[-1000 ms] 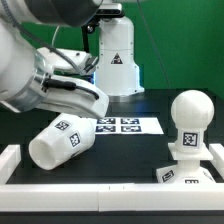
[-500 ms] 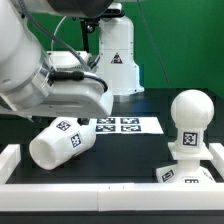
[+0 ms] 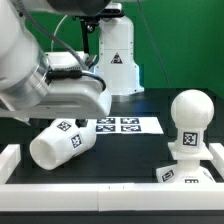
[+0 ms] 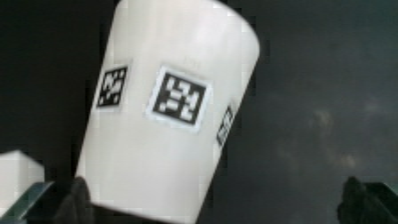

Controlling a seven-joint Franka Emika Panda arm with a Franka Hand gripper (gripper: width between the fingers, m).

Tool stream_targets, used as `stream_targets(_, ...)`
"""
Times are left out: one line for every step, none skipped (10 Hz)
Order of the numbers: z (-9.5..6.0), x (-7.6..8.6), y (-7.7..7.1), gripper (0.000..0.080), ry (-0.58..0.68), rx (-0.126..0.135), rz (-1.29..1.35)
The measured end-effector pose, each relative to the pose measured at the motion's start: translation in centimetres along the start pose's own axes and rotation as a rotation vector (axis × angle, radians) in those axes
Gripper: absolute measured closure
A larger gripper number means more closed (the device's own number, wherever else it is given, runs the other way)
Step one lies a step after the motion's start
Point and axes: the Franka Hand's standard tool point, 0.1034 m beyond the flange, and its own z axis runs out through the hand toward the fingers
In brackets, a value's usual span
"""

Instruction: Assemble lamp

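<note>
One shade (image 3: 61, 141) is lying on its side on the black table (image 3: 120, 150), directly beneath the gripper (image 4: 214, 205); its long axis is running from eight to two o'clock in the exterior view. The fingers (image 4: 54, 200) are standing wide apart, holding nothing; the bulb (image 3: 190, 125) is sitting seated in the base (image 3: 186, 170) at three o'clock, well apart.

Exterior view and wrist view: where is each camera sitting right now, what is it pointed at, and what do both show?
Exterior view: off the arm, low at the table's edge, facing the marker board, the shade lying on its side and the bulb standing on the base; the arm fills the exterior view's left.
Wrist view: on the wrist, looking down at the shade; dark fingertips frame it, jaws wide.
Shared: the shade.
</note>
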Motion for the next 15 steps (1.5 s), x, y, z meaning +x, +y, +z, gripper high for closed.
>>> stream_targets(-0.5, 1.1, -0.6, 0.0101, 0.053, -0.013, -0.014)
stream_targets(-0.8, 1.8, -1.2, 0.0101, 0.09, -0.019, -0.026)
stream_targets(-1.0, 2.6, -1.4, 0.0101, 0.123, -0.02, -0.03)
stream_targets(-1.0, 3.6, -1.4, 0.0101, 0.166, -0.022, -0.029)
stream_targets(-0.3, 4.0, -1.3, 0.0101, 0.176, -0.019, -0.016)
stream_targets(0.3, 4.2, -1.0, 0.0101, 0.171, -0.017, -0.009)
stream_targets(1.0, 4.1, -0.6, 0.0101, 0.156, -0.008, 0.002)
stream_targets(1.8, 3.9, -0.2, 0.0101, 0.133, 0.0, 0.019)
stream_targets(2.4, 3.6, -0.1, 0.0101, 0.103, 0.008, 0.031)
stream_targets(2.9, 3.4, -0.2, 0.0101, 0.087, 0.016, 0.035)
stream_targets(3.4, 3.3, -0.4, 0.0101, 0.075, 0.023, 0.034)
stream_targets(3.7, 3.0, -0.4, 0.0101, 0.058, 0.037, 0.036)
stream_targets(3.8, 2.7, -0.3, 0.0101, 0.043, 0.043, 0.037)
stream_targets(3.8, 2.6, -0.2, 0.0101, 0.04, 0.041, 0.038)
stream_targets(3.8, 2.7, -0.1, 0.0101, 0.042, 0.039, 0.039)
